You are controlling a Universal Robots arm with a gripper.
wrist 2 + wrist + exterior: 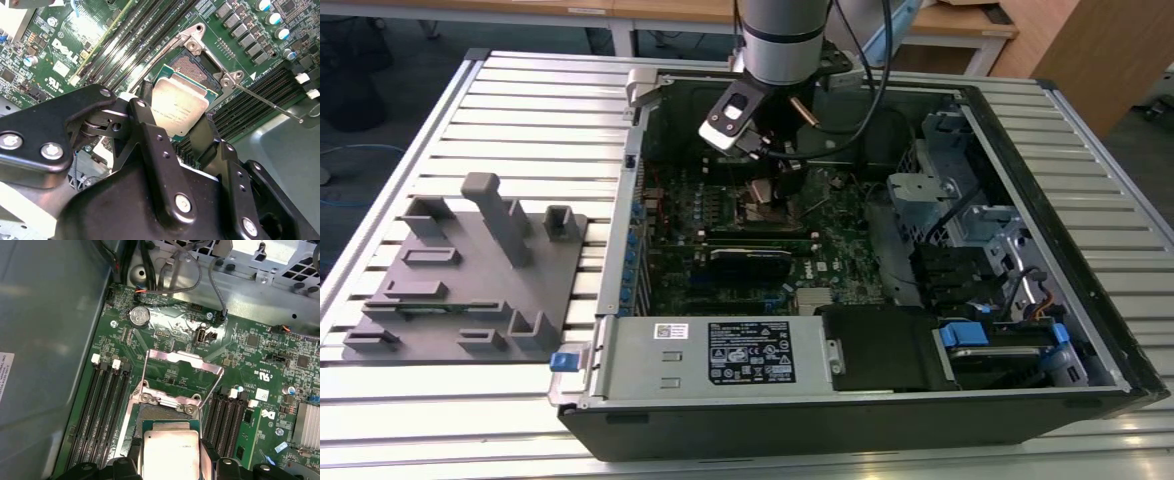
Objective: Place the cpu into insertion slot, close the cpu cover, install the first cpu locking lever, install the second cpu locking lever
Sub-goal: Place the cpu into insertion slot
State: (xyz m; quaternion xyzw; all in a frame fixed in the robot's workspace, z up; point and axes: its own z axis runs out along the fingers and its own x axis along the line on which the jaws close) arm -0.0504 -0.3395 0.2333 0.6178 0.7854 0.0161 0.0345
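The arm enters the exterior view at 12 o'clock and reaches steeply down into the open case, which lies on a slatted table; the gripper hangs over the board's 12 o'clock half, with the wrist tipped toward the exterior view's left. A grey fixture sits at 9 o'clock and the power supply at 6 o'clock. The exterior view does not resolve what the gripper carries. The second wrist view does: the jaws are clamped on the cpu by two opposite edges, and the black fingers flank its pale top. The cpu sits tilted over the slot and hides part of it; the pin field beyond lies bare; contact cannot be judged. The same view shows a thin lever swung out over the memory slots. The first wrist view shows the cover raised open as a frame past the slot, with green board visible through its window.
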